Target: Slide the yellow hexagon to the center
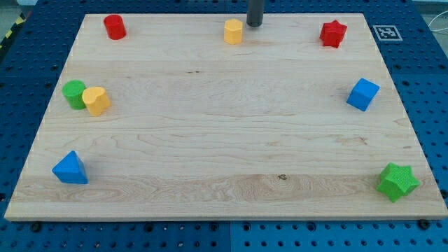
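Observation:
The yellow hexagon [233, 31] stands near the view's top edge of the wooden board [224, 133], a little right of the middle. My tip [254, 24] is just to the right of it and slightly above, close by but with a small gap. The rod comes down from the view's top.
A red cylinder [115, 26] is at top left and a red star [333, 33] at top right. A green block [73, 93] touches a yellow heart-like block [96, 101] at left. A blue triangle [70, 169] is bottom left, a blue cube [362, 94] at right, a green star [397, 182] bottom right.

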Available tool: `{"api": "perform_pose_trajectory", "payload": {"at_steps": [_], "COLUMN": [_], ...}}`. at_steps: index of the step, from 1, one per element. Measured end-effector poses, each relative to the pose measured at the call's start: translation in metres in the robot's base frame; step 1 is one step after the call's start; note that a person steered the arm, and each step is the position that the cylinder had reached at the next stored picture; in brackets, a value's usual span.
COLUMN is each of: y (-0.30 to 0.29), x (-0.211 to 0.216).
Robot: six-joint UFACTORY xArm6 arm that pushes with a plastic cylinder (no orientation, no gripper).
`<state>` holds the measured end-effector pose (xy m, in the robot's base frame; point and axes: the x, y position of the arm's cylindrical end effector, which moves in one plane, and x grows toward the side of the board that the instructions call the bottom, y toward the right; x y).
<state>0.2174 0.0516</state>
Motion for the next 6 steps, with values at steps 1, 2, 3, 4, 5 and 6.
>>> {"api": "perform_pose_trajectory", "payload": {"at_steps": [1,2,3,4,5,6], "y": [-0.017,-0.032,-0.044,-0.051,-0.057,-0.063], "x": [0.000,0.007,0.029,0.059,0.091,0.123]}}
